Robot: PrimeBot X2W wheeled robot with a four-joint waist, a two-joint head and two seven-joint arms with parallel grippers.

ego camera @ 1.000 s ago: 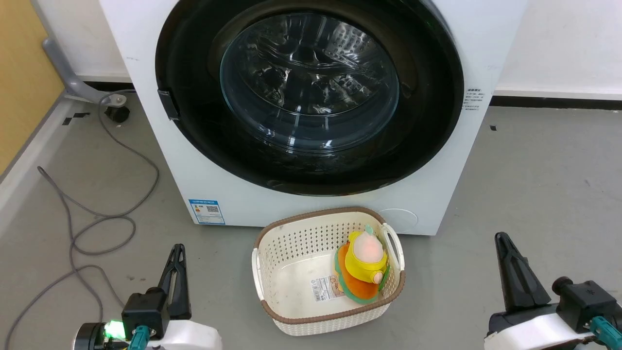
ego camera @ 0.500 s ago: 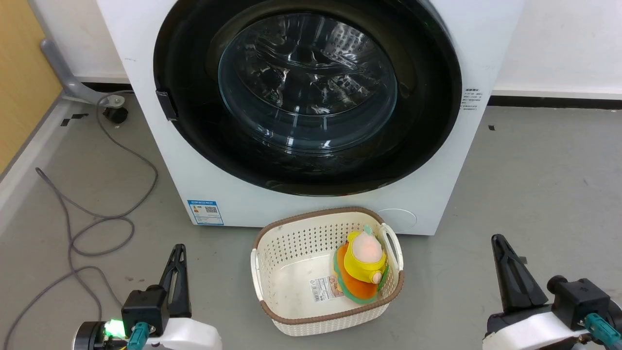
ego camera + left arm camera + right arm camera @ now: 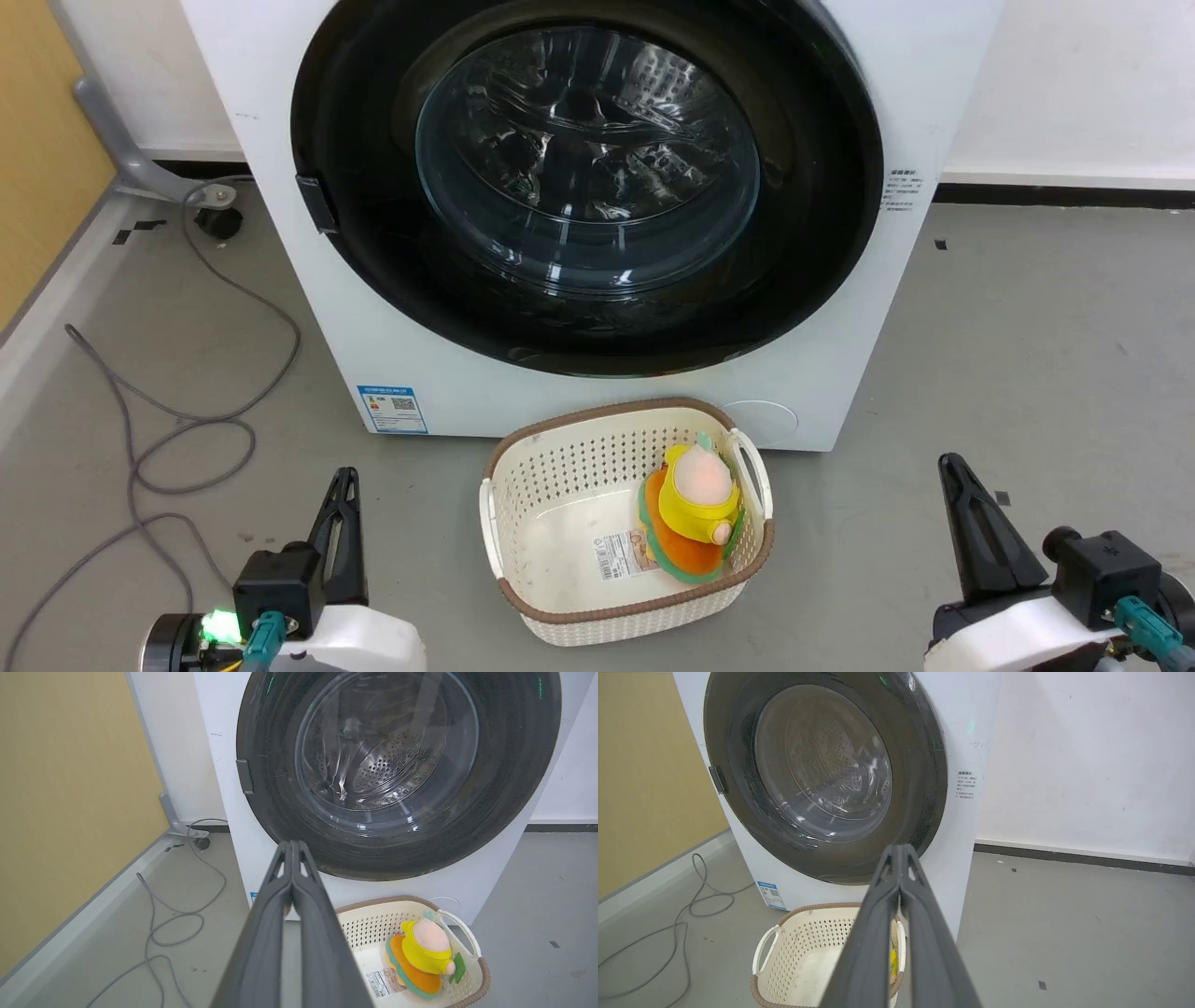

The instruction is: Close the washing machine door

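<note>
As the head view has it, the washing machine door (image 3: 588,187) lies flush, ahead of and above both pressed-together claws, left gripper (image 3: 344,481) and right gripper (image 3: 950,464). Left wrist view: its rim beyond the fingertips seemingly seated. Right wrist view: if unlatched, it could spring open.

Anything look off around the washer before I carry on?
Nothing looks damaged or spilled. The washing machine door looks flush against the washing machine. Two things to mind: a loose grey cable loops over the floor to its left, and the cream basket holding a plush toy stands close in front.
</note>
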